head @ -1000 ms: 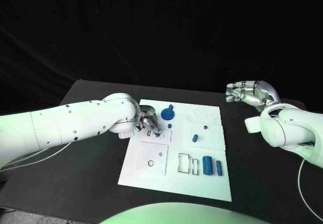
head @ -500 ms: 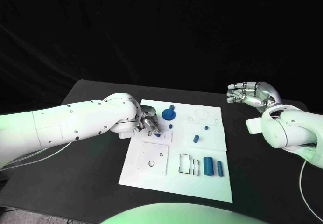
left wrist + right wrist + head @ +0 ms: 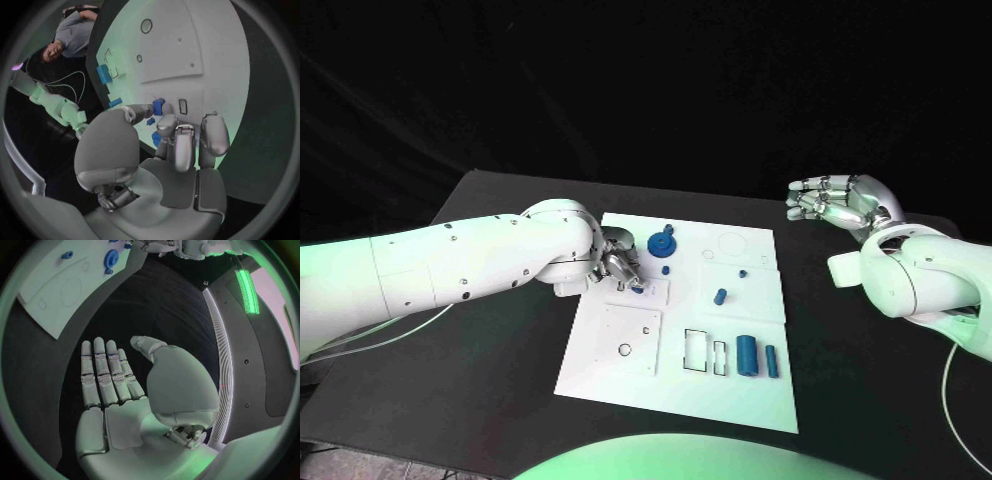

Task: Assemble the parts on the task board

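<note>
So the white task board [image 3: 678,340] sits in the middle of the black worktop [image 3: 488,350], and most of the blue parts are lying loose on it. At the far end there's a round blue gear-looking part [image 3: 659,243] with a tiny blue bit [image 3: 666,268] just beside it. Around the middle there's a small oblong blue part [image 3: 720,295], and a tiny one [image 3: 741,271] near it. At the near end, two blue cylinders [image 3: 746,354] lie side by side, the second one [image 3: 770,360] a bit slimmer, right next to a pair of rectangular cutouts [image 3: 695,349] in the board. Nothing sits in those cutouts.

The left hand [image 3: 620,266] is down over the far left part of the board, fingers bunched together on a small blue part [image 3: 158,106]. In the left wrist view you can see that piece pinched at the fingertips [image 3: 165,121], close to a little rectangular slot [image 3: 182,106]. Whether the piece touches the board is hard to make out, since the hand covers it.

The right hand [image 3: 837,205] is up off to the right, well apart from the board, palm open, fingers straight and holding nothing.
</note>
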